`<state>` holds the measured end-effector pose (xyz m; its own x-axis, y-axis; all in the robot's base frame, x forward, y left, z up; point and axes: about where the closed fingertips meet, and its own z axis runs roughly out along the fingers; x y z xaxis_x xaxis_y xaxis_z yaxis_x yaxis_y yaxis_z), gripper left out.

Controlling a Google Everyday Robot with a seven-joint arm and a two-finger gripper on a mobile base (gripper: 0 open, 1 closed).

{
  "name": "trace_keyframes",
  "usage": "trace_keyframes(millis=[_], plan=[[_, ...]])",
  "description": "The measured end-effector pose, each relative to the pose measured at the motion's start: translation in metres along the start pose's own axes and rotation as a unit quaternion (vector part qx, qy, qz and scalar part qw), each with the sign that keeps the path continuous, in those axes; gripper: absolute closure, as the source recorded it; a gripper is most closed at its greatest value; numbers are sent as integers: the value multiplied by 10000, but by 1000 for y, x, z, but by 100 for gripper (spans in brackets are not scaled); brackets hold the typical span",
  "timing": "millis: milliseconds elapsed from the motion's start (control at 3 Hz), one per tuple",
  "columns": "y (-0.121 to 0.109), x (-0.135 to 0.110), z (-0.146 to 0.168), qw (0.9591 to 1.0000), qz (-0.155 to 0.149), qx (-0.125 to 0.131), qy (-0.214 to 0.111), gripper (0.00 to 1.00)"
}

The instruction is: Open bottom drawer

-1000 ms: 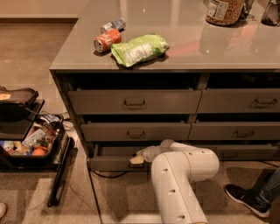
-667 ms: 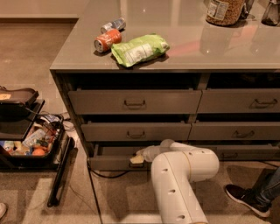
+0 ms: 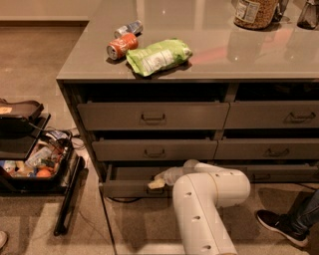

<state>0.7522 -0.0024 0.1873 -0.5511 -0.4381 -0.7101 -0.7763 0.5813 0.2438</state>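
Observation:
The bottom drawer [image 3: 125, 188] of the left column is the slim grey-brown one at floor level. It stands pulled partly out, with its plain grey interior [image 3: 132, 173] showing behind the front panel. My gripper [image 3: 156, 182] reaches from the white arm [image 3: 209, 196] down to the middle of the drawer's front, where the handle sits. The handle itself is partly hidden behind the gripper.
Two taller drawers [image 3: 152, 116] sit above it, slightly ajar. The neighbouring column's slim drawer [image 3: 284, 173] is at right. The counter [image 3: 209, 47] holds two cans [image 3: 121, 45], a green bag [image 3: 157, 56] and a jar [image 3: 255, 12]. A black open case [image 3: 30, 159] lies on the floor at left. A person's shoe [image 3: 279, 226] is at right.

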Motion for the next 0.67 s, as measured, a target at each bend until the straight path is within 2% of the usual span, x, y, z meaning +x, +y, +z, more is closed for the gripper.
trace_keyframes(millis=[333, 667], plan=[[14, 25, -5, 9997, 191, -131, 23, 100], [22, 39, -13, 9993, 327, -165, 32, 100]])
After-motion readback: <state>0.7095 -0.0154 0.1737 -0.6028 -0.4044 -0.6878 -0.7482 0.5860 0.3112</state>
